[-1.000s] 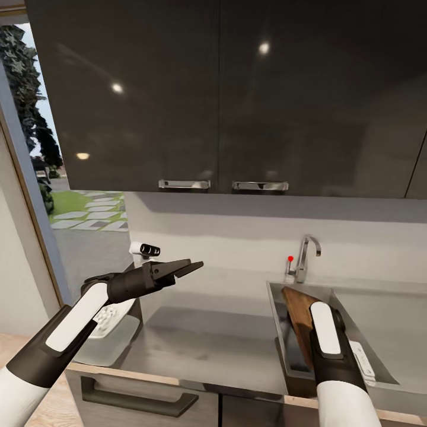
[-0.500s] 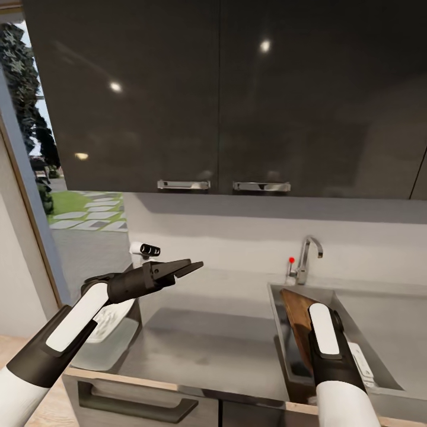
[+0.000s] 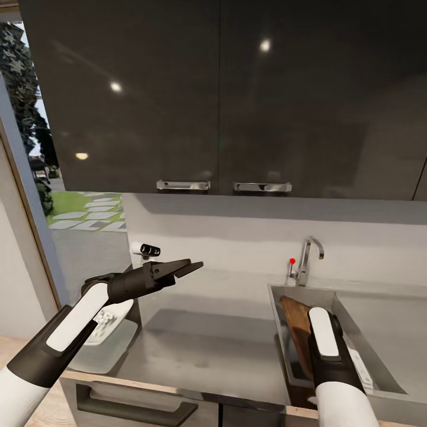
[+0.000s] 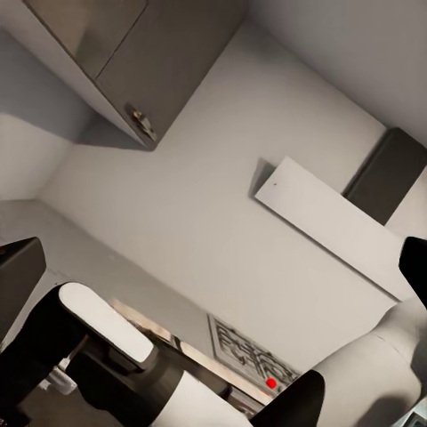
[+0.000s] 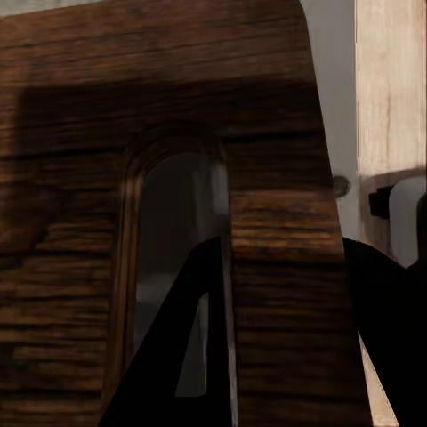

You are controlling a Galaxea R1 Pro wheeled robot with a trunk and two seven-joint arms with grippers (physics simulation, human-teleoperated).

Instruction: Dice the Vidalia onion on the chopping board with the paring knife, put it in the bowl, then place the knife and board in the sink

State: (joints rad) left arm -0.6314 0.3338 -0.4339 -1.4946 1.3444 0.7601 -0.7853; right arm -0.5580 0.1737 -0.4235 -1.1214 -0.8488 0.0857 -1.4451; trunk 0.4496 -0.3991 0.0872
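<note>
The brown wooden chopping board [image 3: 296, 323] stands tilted inside the steel sink [image 3: 362, 296], leaning on its left wall. My right gripper [image 5: 285, 329] is shut on the chopping board [image 5: 178, 116]: one finger passes through the handle slot, the other is outside its edge. My left gripper [image 3: 188, 268] hangs open above the grey countertop [image 3: 201, 338], well left of the sink. The white bowl [image 3: 115, 347] sits at the countertop's left end, partly behind my left forearm, with pale diced onion bits [image 3: 105, 318] in it. The paring knife is out of view.
A curved chrome faucet [image 3: 308, 255] with a red knob [image 3: 291, 260] stands behind the sink. Dark wall cabinets [image 3: 219, 95] hang overhead. The small black-and-white camera on my left wrist shows in front of the backsplash. A doorway to a garden [image 3: 89, 213] opens at the left.
My right arm and the chopping board have sunk a little lower in the sink. The left arm has not moved; the view has shifted slightly.
</note>
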